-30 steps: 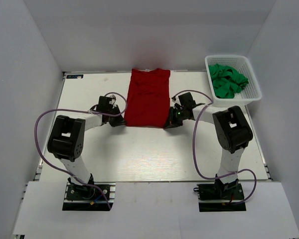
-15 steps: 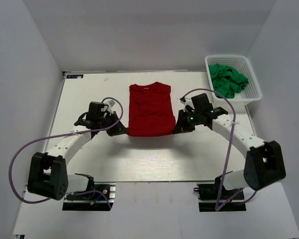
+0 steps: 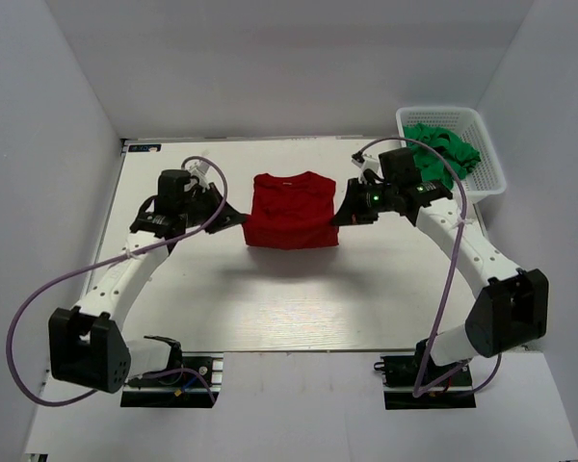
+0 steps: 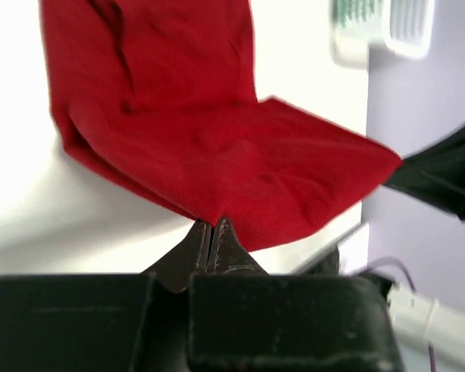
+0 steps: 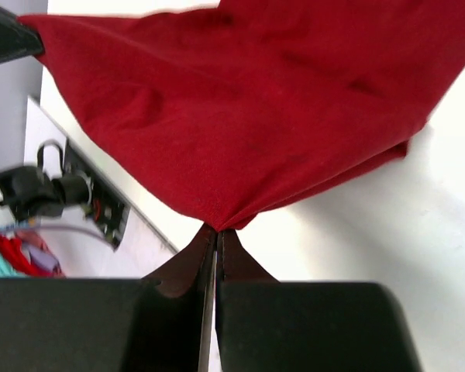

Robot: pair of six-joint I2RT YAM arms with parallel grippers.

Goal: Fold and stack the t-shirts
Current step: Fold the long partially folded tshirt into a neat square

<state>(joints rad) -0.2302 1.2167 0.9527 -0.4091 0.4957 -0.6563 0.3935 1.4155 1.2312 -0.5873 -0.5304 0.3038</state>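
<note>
A deep red t-shirt [image 3: 291, 209] hangs stretched between my two grippers above the middle of the table, its near hem lifted and carried over the rest of the cloth. My left gripper [image 3: 241, 218] is shut on the shirt's left bottom corner [image 4: 214, 219]. On the other side my right gripper [image 3: 337, 221] is shut on the right bottom corner [image 5: 218, 227]. The collar end [image 3: 287, 177] still lies on the table. More bright green t-shirts [image 3: 441, 154] lie bunched in the basket at the back right.
A white plastic lattice basket [image 3: 481, 183] stands at the table's back right corner, close behind my right arm. Purple cables loop from both arms. Grey walls close in the table on three sides.
Both grippers have risen and moved toward the back of the table, carrying the red shirt's bottom hem up and over. The visible shirt has grown shorter as it folds.
</note>
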